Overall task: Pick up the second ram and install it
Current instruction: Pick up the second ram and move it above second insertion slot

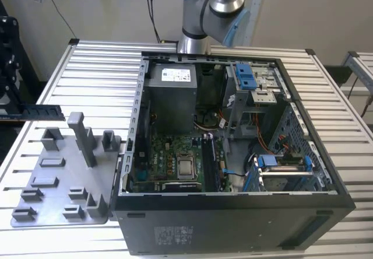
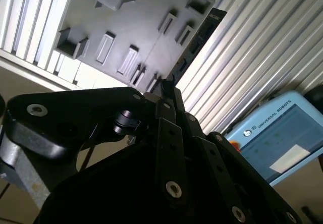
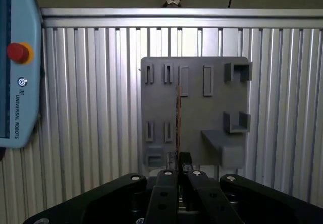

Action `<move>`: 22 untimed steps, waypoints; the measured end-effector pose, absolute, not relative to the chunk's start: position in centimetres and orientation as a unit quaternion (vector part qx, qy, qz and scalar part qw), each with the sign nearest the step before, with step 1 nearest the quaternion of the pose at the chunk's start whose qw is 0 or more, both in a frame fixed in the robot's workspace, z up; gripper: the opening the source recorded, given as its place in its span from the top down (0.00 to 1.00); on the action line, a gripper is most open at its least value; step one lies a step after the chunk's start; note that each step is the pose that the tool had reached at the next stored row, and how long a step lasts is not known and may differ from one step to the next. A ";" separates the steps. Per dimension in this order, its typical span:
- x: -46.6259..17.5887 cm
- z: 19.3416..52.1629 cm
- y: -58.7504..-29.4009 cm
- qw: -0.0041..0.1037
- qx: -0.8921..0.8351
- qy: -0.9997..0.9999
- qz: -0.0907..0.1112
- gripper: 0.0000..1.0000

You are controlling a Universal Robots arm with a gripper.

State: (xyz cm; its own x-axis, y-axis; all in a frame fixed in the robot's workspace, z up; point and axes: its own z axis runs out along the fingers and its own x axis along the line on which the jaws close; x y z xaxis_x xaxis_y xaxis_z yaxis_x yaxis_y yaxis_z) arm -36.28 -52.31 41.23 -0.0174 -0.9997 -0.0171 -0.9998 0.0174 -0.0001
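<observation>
The second ram is a thin dark stick held level in the air above the slatted table, at the exterior view's left of the grey pegged holder. My gripper is shut on it near its middle at the frame's edge. In the first wrist view the ram shows edge-on over the holder, running out from my shut gripper. In the second wrist view the ram sticks out from the gripper past the holder.
The open PC case lies at the exterior view's right of the holder, its motherboard facing up, with cables and drive cages inside. A teach pendant rests on the slatted table.
</observation>
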 end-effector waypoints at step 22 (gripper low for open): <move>-30.5 41.2 -52.3 0.006 -0.701 0.713 0.007 0.86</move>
